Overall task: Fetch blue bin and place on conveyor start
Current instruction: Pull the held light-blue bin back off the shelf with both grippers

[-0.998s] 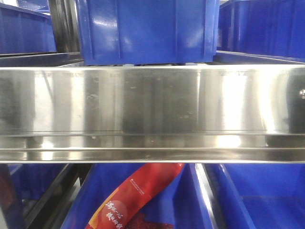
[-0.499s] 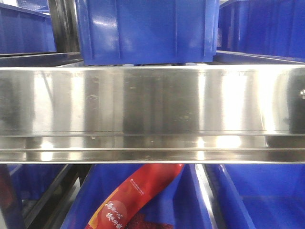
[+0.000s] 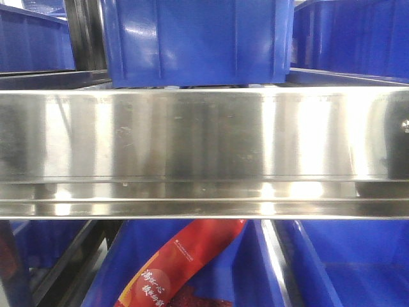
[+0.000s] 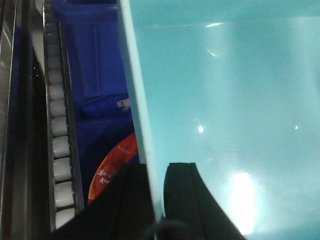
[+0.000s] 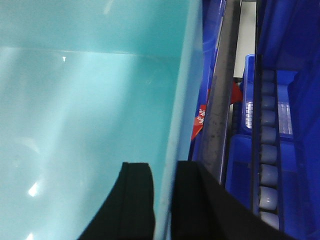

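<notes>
Left gripper (image 4: 156,176) pinches one wall of the blue bin (image 4: 230,100), and right gripper (image 5: 163,172) pinches its opposite wall, beside the rack's dark blue bins (image 4: 95,65). The grasp looks secured. The conveyor start isn't in view, so carry and set-down remain.

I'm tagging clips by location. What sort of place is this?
Likely a warehouse or picking line: dark blue bins on racks, a steel rail in front, roller tracks alongside. The left hand and right hand grip a pale blue bin.
</notes>
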{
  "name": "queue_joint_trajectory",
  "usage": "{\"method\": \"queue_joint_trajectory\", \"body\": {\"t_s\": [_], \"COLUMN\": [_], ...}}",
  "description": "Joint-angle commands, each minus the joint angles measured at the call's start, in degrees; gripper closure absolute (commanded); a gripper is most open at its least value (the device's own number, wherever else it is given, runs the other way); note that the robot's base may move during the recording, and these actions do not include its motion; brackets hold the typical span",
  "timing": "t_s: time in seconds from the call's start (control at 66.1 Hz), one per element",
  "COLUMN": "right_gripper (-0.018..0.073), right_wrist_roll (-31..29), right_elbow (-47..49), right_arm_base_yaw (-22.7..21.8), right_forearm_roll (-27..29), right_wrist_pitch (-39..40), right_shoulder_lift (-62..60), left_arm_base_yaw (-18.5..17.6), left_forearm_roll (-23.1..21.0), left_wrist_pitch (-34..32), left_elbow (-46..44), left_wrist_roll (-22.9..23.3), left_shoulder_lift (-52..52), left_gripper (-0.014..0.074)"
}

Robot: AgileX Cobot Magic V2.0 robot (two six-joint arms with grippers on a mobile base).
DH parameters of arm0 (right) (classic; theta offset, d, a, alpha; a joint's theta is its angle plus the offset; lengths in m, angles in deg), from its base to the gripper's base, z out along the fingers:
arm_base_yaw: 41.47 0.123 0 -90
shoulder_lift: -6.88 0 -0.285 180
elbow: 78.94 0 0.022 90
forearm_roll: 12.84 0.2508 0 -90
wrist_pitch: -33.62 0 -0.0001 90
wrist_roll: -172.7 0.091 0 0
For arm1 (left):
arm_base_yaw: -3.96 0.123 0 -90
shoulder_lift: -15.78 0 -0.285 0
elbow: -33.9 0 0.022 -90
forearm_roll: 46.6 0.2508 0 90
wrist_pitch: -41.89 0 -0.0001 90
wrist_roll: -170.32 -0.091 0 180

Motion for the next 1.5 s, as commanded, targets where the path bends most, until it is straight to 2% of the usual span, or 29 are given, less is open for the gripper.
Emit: {"method": "queue_joint_trajectory", "body": {"t_s": [0.0, 1.482], "right_gripper": [0.0712, 0.0712], "right_wrist_roll": [-1.09, -1.09], "right_elbow": [0.42, 0.42], "right_arm_base_yaw": [-0.54, -0.54], "right_forearm_roll": [-2.39, -2.39], "right_wrist_pitch": [1.85, 2.9], "right_shoulder_lift": [-1.05, -0.92], "left_arm_base_yaw": [0.33, 0.33], "left_forearm_roll": [4.42, 4.53], "left_wrist_pitch": [-0.59, -0.59], "left_elbow": [-0.33, -0.33], "left_wrist_roll": [-0.87, -0.87], "left_shoulder_lift": [-0.49, -0.49], "left_gripper": [0.0708, 0.0708]}}
